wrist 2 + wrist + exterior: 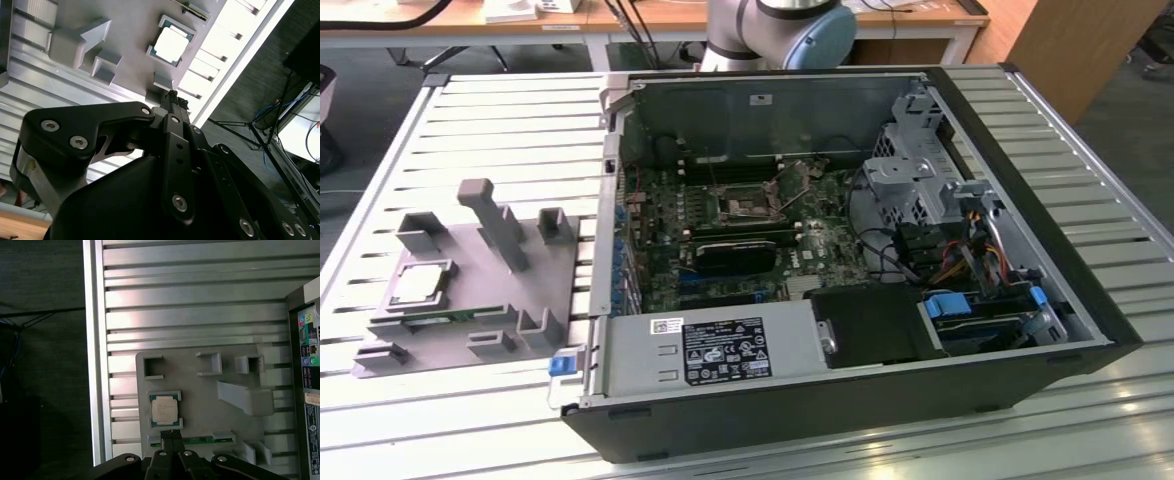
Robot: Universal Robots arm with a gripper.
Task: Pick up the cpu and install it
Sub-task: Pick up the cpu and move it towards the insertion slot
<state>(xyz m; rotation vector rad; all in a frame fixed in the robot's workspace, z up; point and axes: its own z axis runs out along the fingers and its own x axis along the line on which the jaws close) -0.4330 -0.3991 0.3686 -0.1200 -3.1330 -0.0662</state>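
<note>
Slatted metal table (494, 110) bears grey holder (491, 292) with cpu (420, 283), desk (667, 17) beyond

Silver cpu (422, 283) on grey fixture (487, 292) (beside open computer case (854, 400))

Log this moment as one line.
cpu: in grey holder | tool: shut, empty, not touching cpu | computer case: open

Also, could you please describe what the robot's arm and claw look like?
The arm is a rounded silver-grey tube with a light blue cap on its joint. The claw is matte black in both wrist views, built of flat linked bars that narrow to slim tips, with round silver screw heads at the pivots.
</note>
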